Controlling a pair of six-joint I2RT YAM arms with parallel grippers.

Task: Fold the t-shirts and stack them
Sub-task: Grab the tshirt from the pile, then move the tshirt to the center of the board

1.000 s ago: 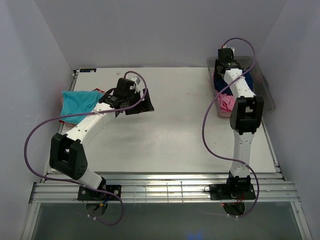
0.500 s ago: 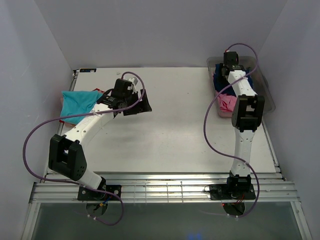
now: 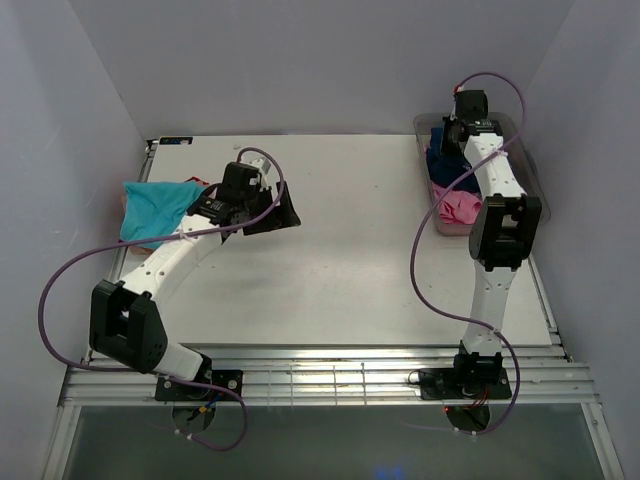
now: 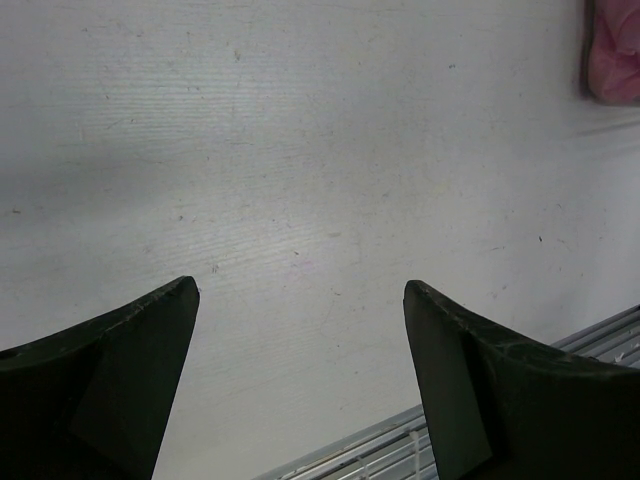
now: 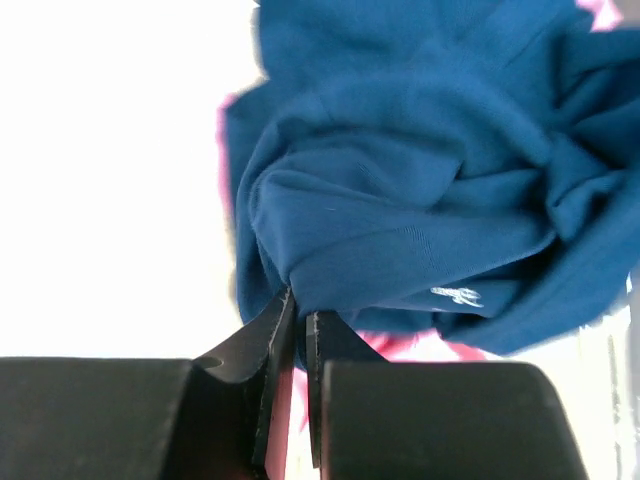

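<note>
1. Navy t-shirt (image 5: 400,190): crumpled in the clear tub (image 3: 536,190) at far right, on top of the pink t-shirt (image 3: 455,208). The turquoise t-shirt (image 3: 155,208) lies at far left.
2. Right gripper (image 5: 300,305): we find it closed to a sliver, pinching a navy fold.
3. Left gripper (image 4: 300,288): spread wide, holding nothing, above the bare table (image 4: 300,150).
4. Step, as we judge it: picking out the navy shirt. The next move calls for lifting it clear of the tub onto the table.
5. Against 1 second ago: the right arm is in nearly the same place and its jaws have closed. The left arm has drawn slightly nearer.
</note>
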